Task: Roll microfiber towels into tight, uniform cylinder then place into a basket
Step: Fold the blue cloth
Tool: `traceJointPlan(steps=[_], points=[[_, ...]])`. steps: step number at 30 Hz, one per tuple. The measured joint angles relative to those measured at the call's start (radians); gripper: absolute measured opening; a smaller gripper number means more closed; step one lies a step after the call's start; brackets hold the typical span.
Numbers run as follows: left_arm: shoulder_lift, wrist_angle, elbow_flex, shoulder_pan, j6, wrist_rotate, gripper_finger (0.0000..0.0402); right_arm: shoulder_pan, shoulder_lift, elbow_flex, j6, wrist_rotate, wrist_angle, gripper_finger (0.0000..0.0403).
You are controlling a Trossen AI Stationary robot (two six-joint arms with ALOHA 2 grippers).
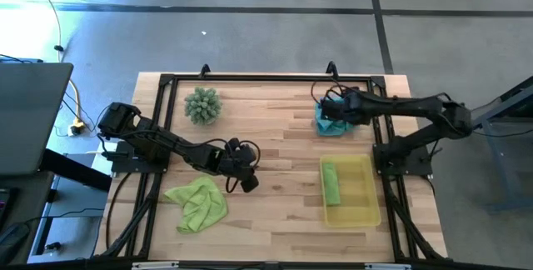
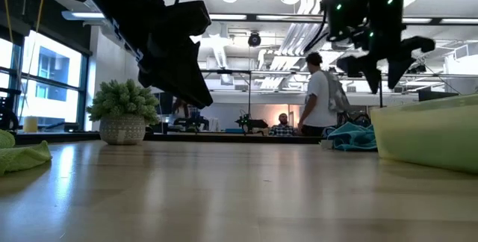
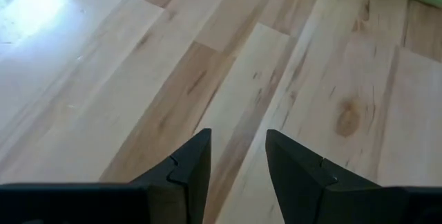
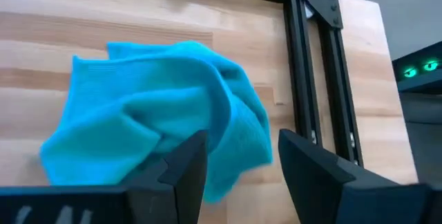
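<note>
A rolled lime green towel (image 1: 331, 183) lies inside the translucent yellow basket (image 1: 360, 212) at the table's right. A crumpled lime green towel (image 1: 198, 202) lies at the near left. A crumpled teal towel (image 4: 159, 127) lies at the far right, by the black frame. My right gripper (image 4: 238, 158) hovers open above the teal towel (image 1: 330, 123), clear of it. My left gripper (image 3: 238, 162) stands open over bare wood near the table's middle (image 1: 246, 180), just right of the loose green towel.
A spiky green plant ball in a pot (image 1: 203, 105) stands at the far left. A black frame (image 4: 304, 79) runs around the table's edge, close to the teal towel. Bare wood lies between the two arms. A person (image 2: 320, 96) stands in the room beyond.
</note>
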Motion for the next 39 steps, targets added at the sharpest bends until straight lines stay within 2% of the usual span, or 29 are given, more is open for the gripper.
traceJointPlan(steps=[4,12,19,23,27,34,39], points=[[0.0,-0.002,0.0,-0.007,-0.022,0.002,0.0129,-0.078,0.09,0.0,-0.104,0.008,0.039,0.0169],[0.0,-0.002,0.0,-0.012,-0.019,0.002,0.0129,-0.18,0.27,0.0,-0.212,-0.003,0.06,0.0169],[0.0,-0.004,0.0,-0.012,-0.014,0.002,0.0129,-0.225,0.337,0.0,-0.345,-0.004,0.137,0.0163],[0.0,-0.005,0.0,-0.012,-0.015,0.002,0.0129,-0.249,0.338,0.0,-0.381,-0.006,0.143,0.0125],[0.0,-0.005,0.0,-0.012,-0.016,0.002,0.0129,-0.286,0.338,0.0,-0.399,-0.069,0.131,0.0077],[0.0,-0.005,0.0,-0.012,-0.022,0.002,0.0129,-0.306,0.338,0.0,-0.553,-0.096,0.133,0.0014],[0.0,-0.005,0.0,-0.012,-0.024,0.002,0.0129,-0.283,0.338,0.0,-0.625,-0.098,0.149,0.0004]])
